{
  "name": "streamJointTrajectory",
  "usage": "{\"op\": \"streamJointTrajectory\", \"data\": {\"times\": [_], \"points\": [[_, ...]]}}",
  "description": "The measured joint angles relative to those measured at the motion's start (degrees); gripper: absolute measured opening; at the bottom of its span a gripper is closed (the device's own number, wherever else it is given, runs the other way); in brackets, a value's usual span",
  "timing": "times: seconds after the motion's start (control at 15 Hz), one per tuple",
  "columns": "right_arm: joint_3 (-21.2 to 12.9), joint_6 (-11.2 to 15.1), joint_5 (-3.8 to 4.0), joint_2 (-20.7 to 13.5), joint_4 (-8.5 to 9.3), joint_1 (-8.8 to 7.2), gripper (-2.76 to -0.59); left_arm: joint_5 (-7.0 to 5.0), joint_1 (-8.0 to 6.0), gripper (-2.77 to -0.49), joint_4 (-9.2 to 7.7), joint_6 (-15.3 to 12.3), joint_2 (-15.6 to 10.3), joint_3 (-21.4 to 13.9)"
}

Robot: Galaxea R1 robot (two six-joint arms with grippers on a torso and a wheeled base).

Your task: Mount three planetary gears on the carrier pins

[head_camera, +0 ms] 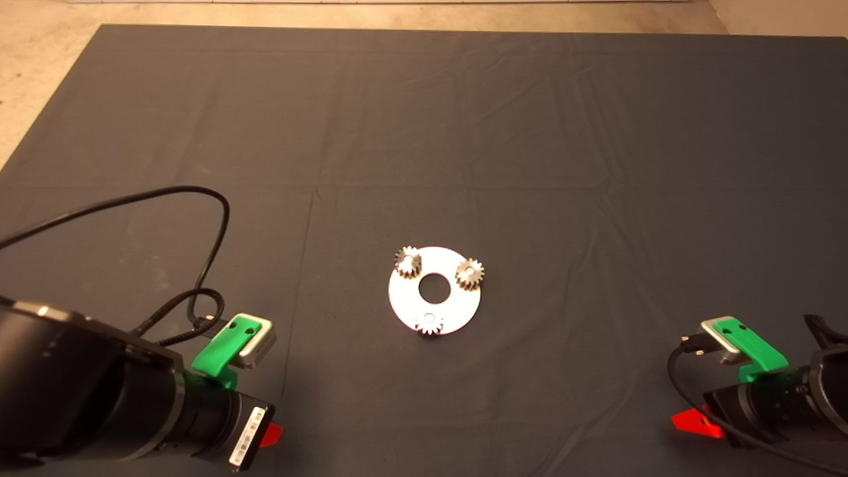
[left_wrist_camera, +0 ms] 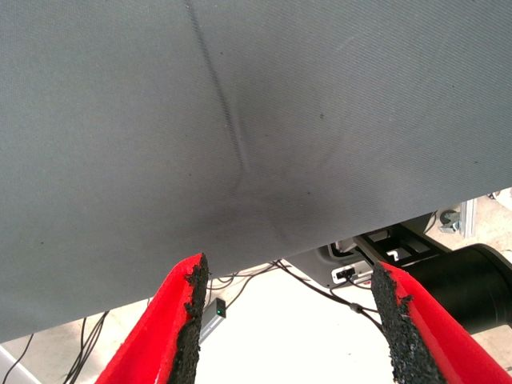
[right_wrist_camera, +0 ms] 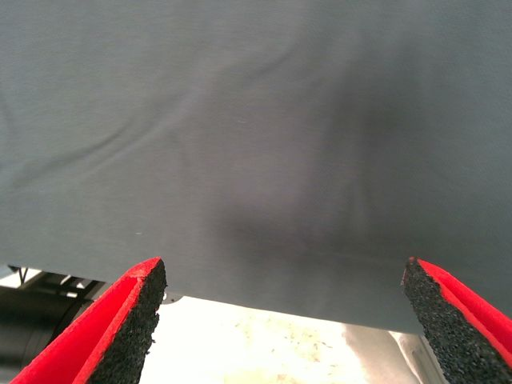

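both end effectors, left (left_wrist_camera: 288,320) and right (right_wrist_camera: 284,320), released at mat (head_camera: 424,132) edge; gears (head_camera: 470,273) on disc (head_camera: 457,311).

Warm, dim light fills the head view, tinting the dark mat (head_camera: 424,132) brownish-grey and the floor strip at 12 o'clock a dull orange. The mat shades darker toward 3 o'clock. The disc (head_camera: 457,308) at centre is the brightest spot, glaring nearly white so its surface detail washes out; the planetary gears (head_camera: 470,273) on it catch softer highlights. Creases in the cloth show as faint shadow lines. Both wrist views are cooler and brighter: the floor past the mat edge is blown out to white, a soft dark shadow pools on the cloth, and the nearby red fingers (left_wrist_camera: 172,320) look soft-edged
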State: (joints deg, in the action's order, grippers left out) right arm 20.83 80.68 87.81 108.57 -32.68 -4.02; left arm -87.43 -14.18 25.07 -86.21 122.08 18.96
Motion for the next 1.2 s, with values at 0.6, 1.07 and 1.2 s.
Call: {"op": "streamJointTrajectory", "data": {"times": [0.6,1.07,1.2], "points": [[-0.06,0.39,-0.05,-0.99,-0.41,-0.79,-1.16,-0.02,-0.01,-1.91,-0.27,-0.56,-2.60,-0.11],[-0.11,0.40,-0.07,-0.97,-0.52,-1.07,-1.16,0.04,-0.01,-1.91,-0.32,-0.39,-4.02,-0.11],[-0.11,0.41,-0.10,-0.96,-0.52,-1.07,-1.16,0.00,-0.01,-1.91,-0.32,-0.07,-4.96,-0.11]]}}
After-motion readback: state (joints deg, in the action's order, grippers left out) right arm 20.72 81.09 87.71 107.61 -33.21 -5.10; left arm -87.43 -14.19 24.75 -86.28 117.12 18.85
